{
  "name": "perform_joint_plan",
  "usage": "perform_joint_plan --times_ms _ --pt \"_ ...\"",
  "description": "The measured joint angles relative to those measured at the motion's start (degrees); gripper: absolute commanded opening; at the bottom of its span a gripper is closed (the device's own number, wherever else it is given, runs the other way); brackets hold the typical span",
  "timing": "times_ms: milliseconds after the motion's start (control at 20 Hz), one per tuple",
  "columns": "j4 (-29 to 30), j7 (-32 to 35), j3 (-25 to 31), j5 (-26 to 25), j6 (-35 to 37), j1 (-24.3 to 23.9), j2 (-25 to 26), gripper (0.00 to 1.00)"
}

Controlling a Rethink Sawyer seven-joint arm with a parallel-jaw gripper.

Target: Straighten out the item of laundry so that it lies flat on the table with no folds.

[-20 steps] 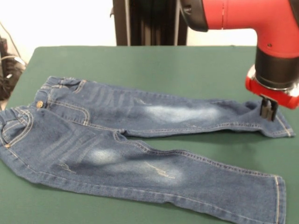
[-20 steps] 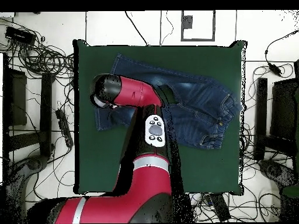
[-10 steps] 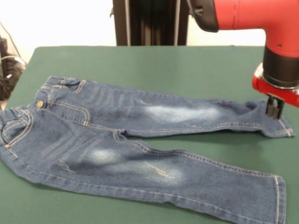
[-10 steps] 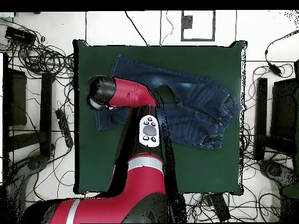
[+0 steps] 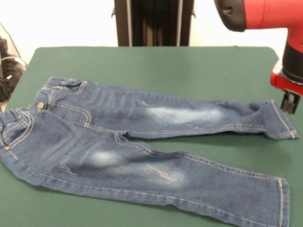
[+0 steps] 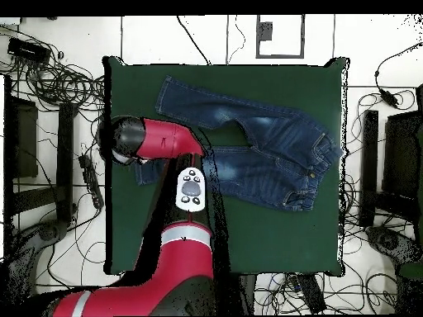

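Fingers (image 5: 289, 103) just right of jeans' (image 5: 142, 142) far-leg hem.

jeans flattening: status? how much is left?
Mostly done: the jeans lie spread on the table, both legs laid out. In hand: nothing; the gripper hangs beside the far leg's cuff, apart from the cloth. Left: that cuff looks slightly turned up, and the waistband is bunched.
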Motion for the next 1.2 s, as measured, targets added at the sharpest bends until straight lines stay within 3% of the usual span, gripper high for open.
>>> perform_joint_plan --times_ms 750,1200 --pt "0.01 0.00 -6.72 0.01 -0.29 4.81 2.45 0.00" --pt "0.02 0.02 -9.50 0.15 -4.65 5.86 4.48 0.00"
